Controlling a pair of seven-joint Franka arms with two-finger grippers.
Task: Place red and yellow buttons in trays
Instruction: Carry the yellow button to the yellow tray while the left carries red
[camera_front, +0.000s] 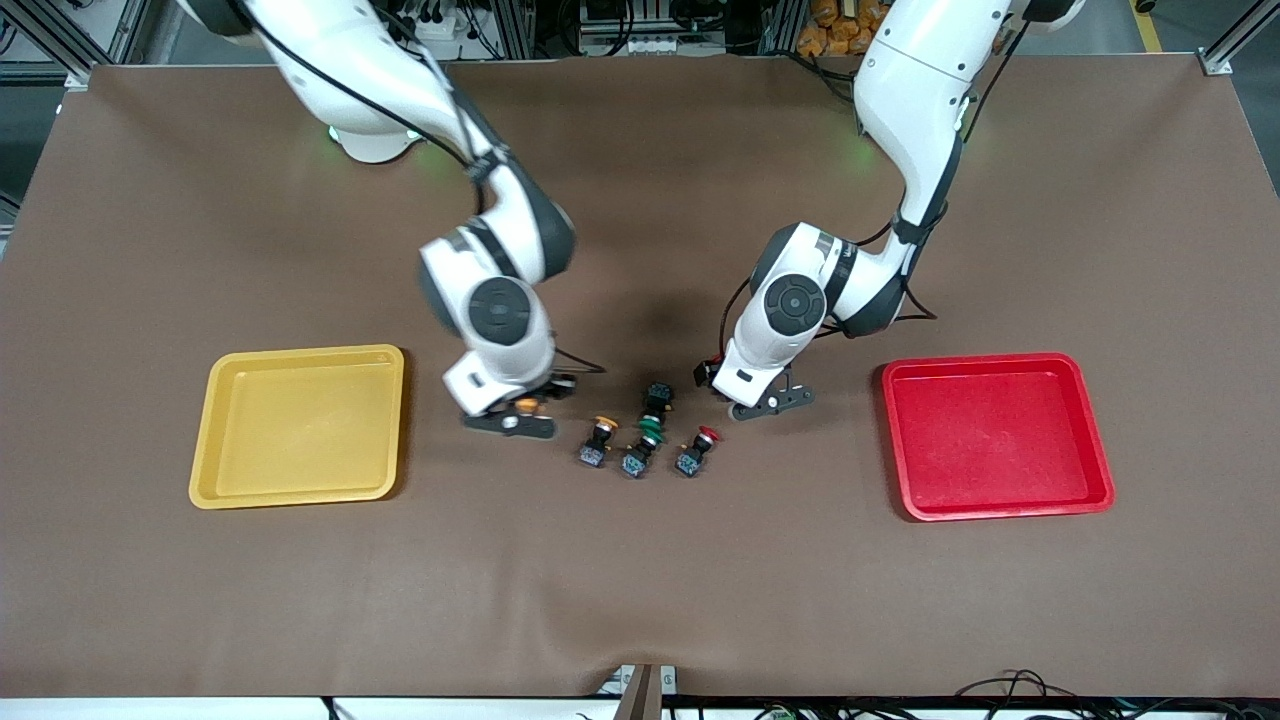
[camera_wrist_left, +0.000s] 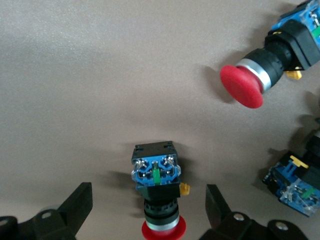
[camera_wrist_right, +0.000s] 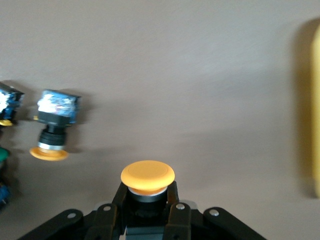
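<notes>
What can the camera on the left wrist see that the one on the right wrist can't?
Only the left wrist view shows the open left gripper straddling a red button lying on the table, plus a second red button farther off.

Only the right wrist view shows the right gripper shut on a yellow button, a second yellow button on the table, and the edge of the yellow tray.

Both show the brown table and blue-grey switch blocks; whether any one button appears in both, I cannot tell.

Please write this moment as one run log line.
right pincer: shut on yellow-capped black push-button switch | left pincer: open around red-capped black push-button switch
</notes>
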